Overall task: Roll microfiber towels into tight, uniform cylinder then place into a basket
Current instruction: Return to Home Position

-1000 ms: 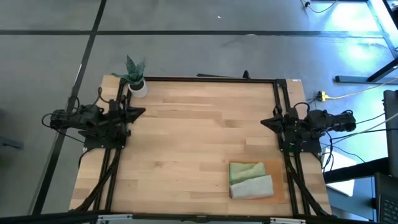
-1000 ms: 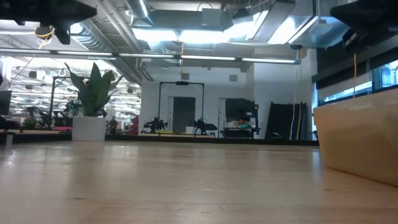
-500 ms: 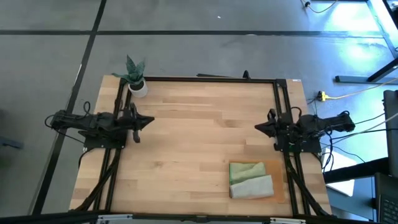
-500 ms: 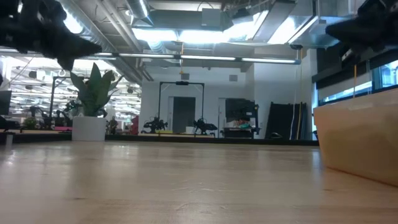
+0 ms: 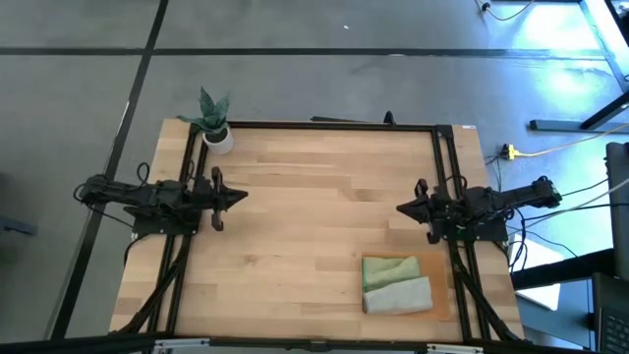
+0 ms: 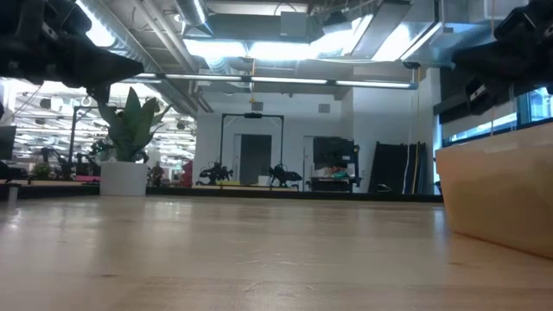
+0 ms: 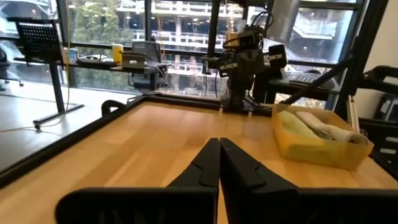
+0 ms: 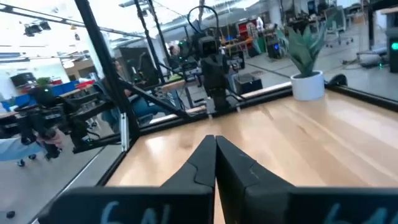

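On my feed: pale wooden tabletop [image 5: 314,226] with plank stripes, orange-brown basket [image 5: 442,287], one sage green towel [image 5: 390,269], one pale grey towel [image 5: 398,295]. The plant [image 5: 212,106] is dark green, its pot [image 5: 218,139] white. The left claw [image 5: 239,195] and right claw [image 5: 402,208] are both black.

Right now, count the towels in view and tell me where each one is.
2. The green towel and the grey towel lie side by side in the basket; none shows elsewhere.

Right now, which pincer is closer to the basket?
The right. The right pincer hovers near the basket; the left pincer is far off, across the table.
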